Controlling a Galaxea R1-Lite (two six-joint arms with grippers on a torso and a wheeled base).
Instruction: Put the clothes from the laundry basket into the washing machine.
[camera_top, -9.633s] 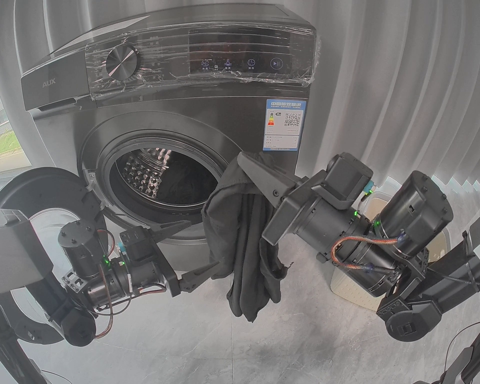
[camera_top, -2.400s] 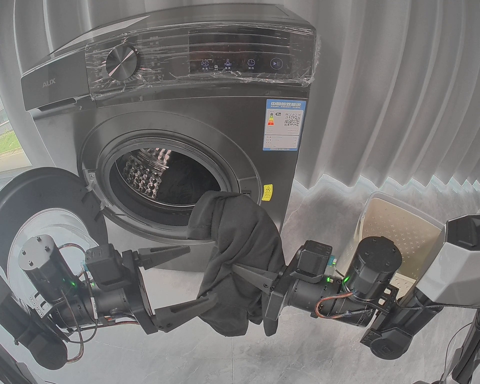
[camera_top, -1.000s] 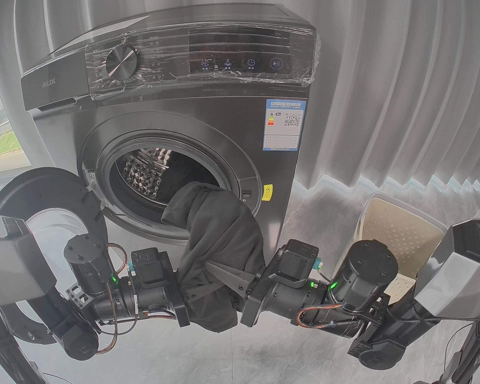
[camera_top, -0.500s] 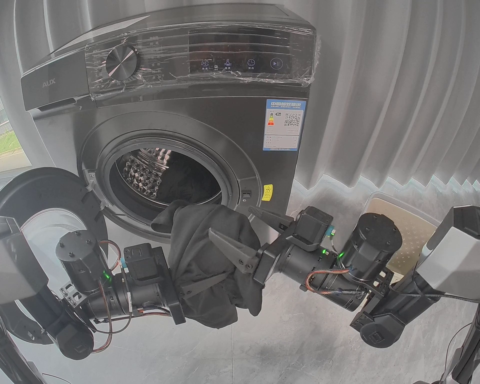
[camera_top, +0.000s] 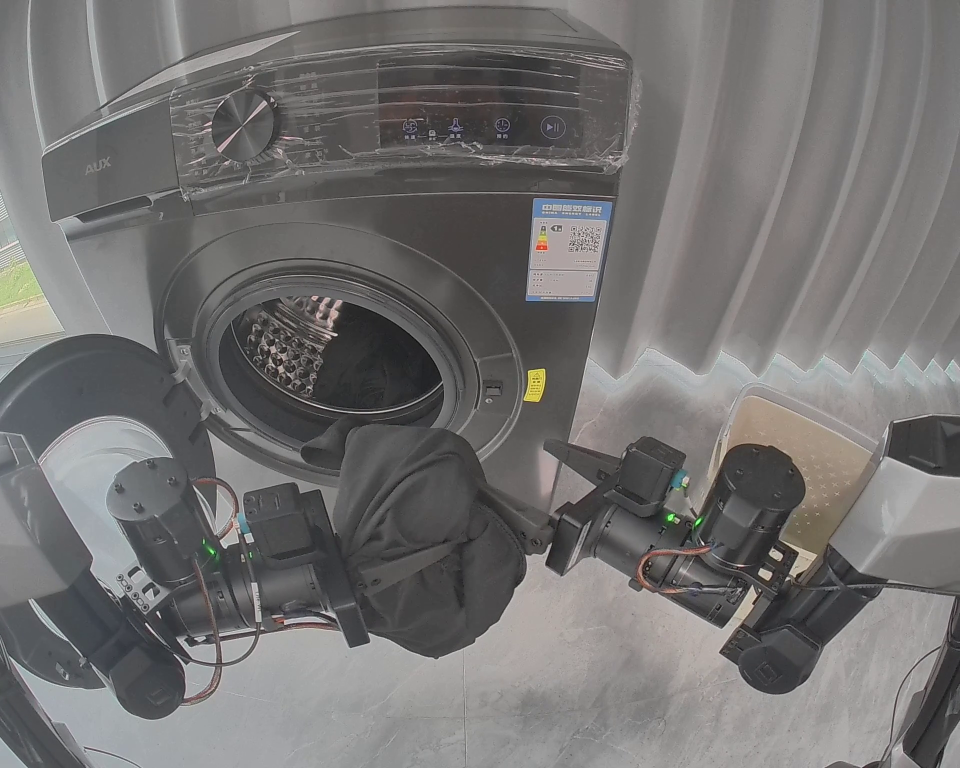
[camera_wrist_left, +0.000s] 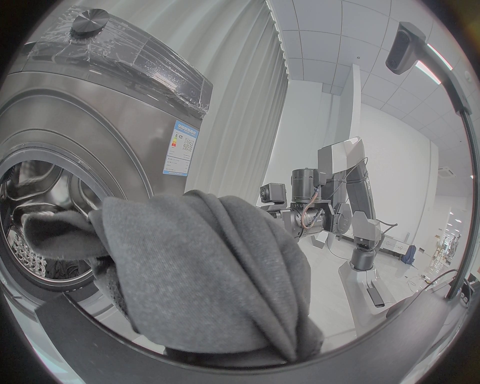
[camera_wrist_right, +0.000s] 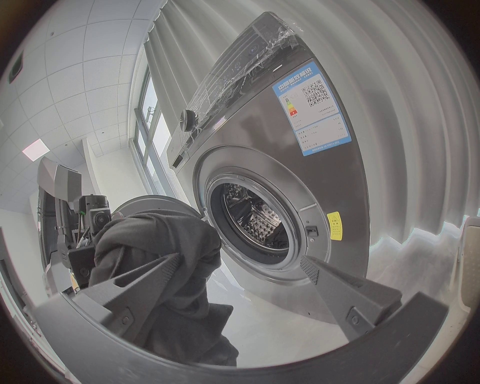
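1. The door (camera_top: 95, 390) stands swung open at the far left, beside the washer (camera_top: 330, 230).
2. The left arm lies low in front of the door, forearm level and pointing right. The left pincer (camera_top: 405, 570) is nearly closed, pinching the garment (camera_top: 420, 520), with one finger visible over the cloth.
3. The garment, dark grey, is bunched in a heap in that pincer, outside the washer, just below and in front of the drum (camera_top: 285, 345). One flap at its upper left reaches the lower rim of the opening. From the left wrist the garment (camera_wrist_left: 200, 270) lies across the foreground, the flap turned toward the opening.
4. Something dark, seemingly cloth, lies deep in the drum.
5. Writing on the washer: a brand mark (camera_top: 97, 166) at the top left corner, a dial (camera_top: 244, 125), then a panel (camera_top: 480, 128) of small lit icons under wrinkled plastic wrap.
6. Below the panel's right end sits a label (camera_top: 568, 250) with a blue header, a coloured scale and a square code. A small yellow sticker (camera_top: 536, 385) sits lower down, right of the opening.
7. The right arm comes in low from the right, forearm pointing left. The right pincer (camera_top: 520, 475) is spread wide and grips nothing. Its lower finger reaches the garment's right side; I cannot tell whether it touches.
8. The cream basket (camera_top: 800, 450) stands on the floor at the far right, by the curtain (camera_top: 800, 180), its perforated inside showing.
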